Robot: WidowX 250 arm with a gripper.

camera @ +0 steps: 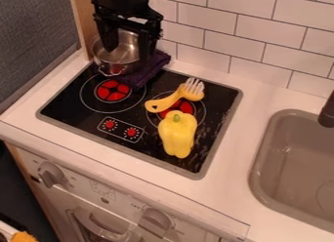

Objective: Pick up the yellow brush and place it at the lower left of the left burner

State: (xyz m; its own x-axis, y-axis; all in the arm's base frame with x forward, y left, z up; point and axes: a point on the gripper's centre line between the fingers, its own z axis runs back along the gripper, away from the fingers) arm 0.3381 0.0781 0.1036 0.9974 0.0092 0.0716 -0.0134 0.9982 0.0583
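The black two-finger gripper (128, 50) gapes, empty; best pinch the yellow plastic white-bristled brush (171, 99) mid-handle—clear of the yellow toy bell pepper (177, 137).

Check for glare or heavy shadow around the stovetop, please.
Camera view: pale marks, glare or smudges, can't tell which, on the stovetop right of the yellow pepper; highlights on the metal pot; yellow brush clearly lit; darkness at the lower-left edge.
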